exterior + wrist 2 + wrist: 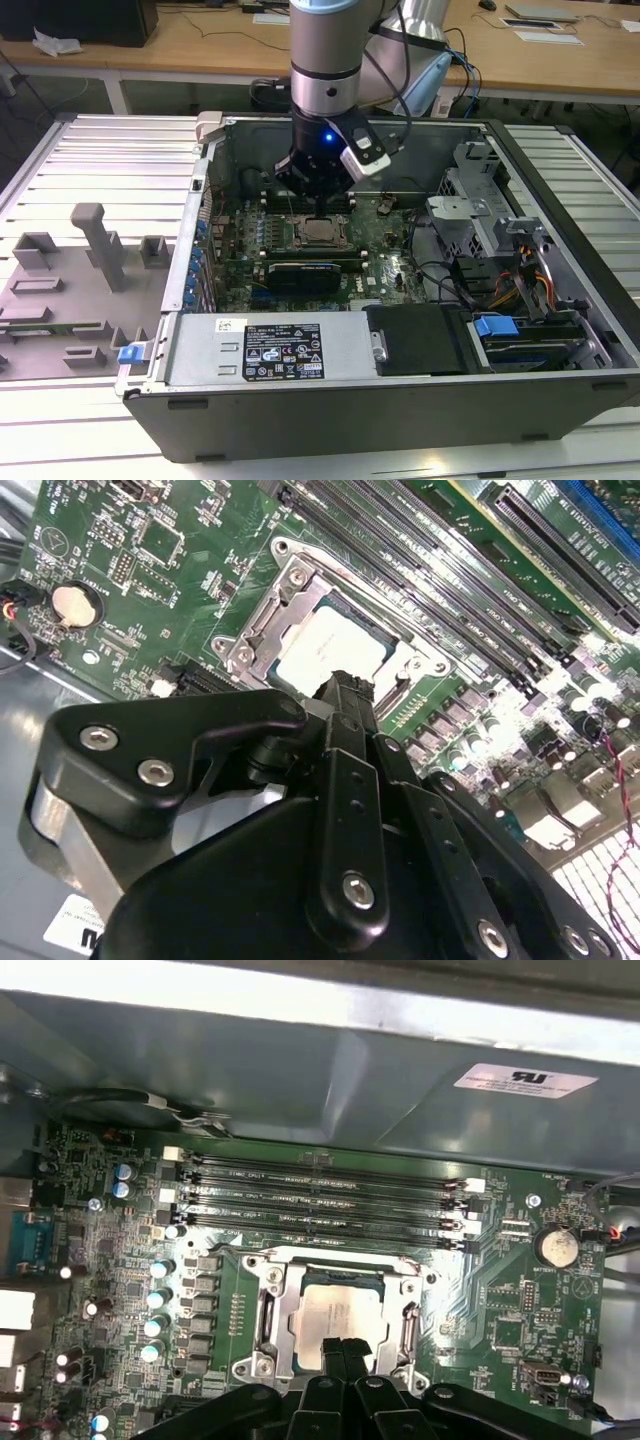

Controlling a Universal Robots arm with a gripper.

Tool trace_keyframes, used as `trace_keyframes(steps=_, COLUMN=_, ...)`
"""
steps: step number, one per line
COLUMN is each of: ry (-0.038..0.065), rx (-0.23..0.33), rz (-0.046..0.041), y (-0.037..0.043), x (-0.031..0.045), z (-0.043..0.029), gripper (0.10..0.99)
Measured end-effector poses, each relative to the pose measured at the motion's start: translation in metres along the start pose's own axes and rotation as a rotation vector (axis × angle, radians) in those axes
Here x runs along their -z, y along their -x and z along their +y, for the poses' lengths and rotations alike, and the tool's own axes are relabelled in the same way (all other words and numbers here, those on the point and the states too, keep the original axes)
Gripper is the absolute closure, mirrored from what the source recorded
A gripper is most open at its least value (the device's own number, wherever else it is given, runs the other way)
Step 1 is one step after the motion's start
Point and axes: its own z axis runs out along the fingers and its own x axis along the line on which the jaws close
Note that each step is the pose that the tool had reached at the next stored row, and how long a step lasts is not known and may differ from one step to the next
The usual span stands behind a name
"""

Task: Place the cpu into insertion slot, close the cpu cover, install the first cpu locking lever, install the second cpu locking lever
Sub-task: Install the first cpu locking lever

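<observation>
1. Silver-grey metal top of the cpu point(338, 1312) shows through the window of the cpu cover point(274, 1312). The cover looks to lie flat over the insertion slot point(252, 1365), near the middle of the green board point(500, 1290), just beside the memory slots point(320, 1200).
2. Gripper point(345, 1348): fingers pressed together, nothing between them. The tips sit over the cover, between the memory slots on either side. Touching or just clear: cannot tell.
3. Judgement: chip seated, cover down, so the work now concerns the cover or the levers. Whether either lever is latched, cannot tell.
4. To do it well, I judge:
   - Bear with the joined tips on the metal frame alone, never on the chip's top.
   - Press straight and slowly.
   - Keep off the capacitors point(157, 1298) near the slot.
5. Views compared:
   - The exterior view adds the arm upright inside the open case point(420, 380) and the black expansion card point(305, 272) beside the slot.
   - The first wrist view adds both side bars of the cover.
   - The second wrist view adds the fingertip's line onto the frame and the coin cell point(75, 602).
</observation>
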Motion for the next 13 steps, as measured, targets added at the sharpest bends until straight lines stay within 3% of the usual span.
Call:
trace_keyframes(steps=6, ry=0.000, rx=0.000, rz=0.0001, y=-0.0015, x=0.0009, z=0.0002, gripper=0.980)
trace_keyframes(steps=13, ry=0.000, rx=0.000, rz=-0.0025, y=-0.0260, x=0.0020, z=0.0024, gripper=0.980)
